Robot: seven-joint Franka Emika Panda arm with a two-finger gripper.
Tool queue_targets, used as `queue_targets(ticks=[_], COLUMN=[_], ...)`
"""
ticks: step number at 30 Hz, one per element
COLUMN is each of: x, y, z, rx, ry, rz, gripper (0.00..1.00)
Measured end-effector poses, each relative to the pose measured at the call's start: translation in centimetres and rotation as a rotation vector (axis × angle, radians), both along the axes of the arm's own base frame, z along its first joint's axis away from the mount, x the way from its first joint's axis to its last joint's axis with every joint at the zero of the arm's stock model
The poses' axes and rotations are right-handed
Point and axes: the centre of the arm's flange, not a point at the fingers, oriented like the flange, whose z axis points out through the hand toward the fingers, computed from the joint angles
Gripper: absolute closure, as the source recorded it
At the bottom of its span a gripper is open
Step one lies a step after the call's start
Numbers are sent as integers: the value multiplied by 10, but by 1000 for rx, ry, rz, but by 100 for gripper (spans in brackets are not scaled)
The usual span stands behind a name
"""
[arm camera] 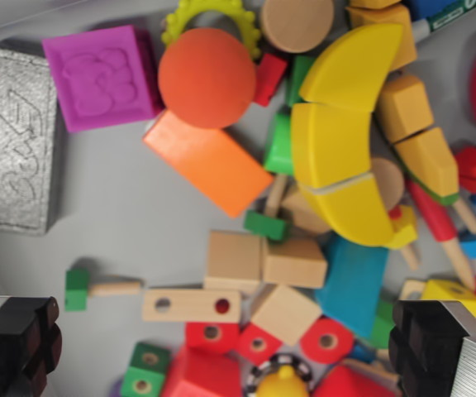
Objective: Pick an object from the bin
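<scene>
Scene evenly, brightly lit; shadows kept soft and short; slight overall blur noted; edges softened most.

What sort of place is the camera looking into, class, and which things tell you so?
Probably a grey toy bin: loose wooden blocks lie jumbled on its floor, such as the orange ball, the yellow banana pieces and the purple block.

The grey bin [130, 240] floor carries jumbled toy blocks. A silver embossed block [16, 139] lies at the wrist view's left, beside a magenta block [102, 77]. An orange block [207, 161] lies near the middle.
</scene>
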Motion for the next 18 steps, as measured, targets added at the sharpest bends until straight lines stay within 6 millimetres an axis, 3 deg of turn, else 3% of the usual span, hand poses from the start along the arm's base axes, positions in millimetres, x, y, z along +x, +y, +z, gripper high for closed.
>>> queue_targets(ticks=[18], x=[6], y=[54], z=[-40], rx=[5], ry=[-8], rz=[-121], gripper=[0])
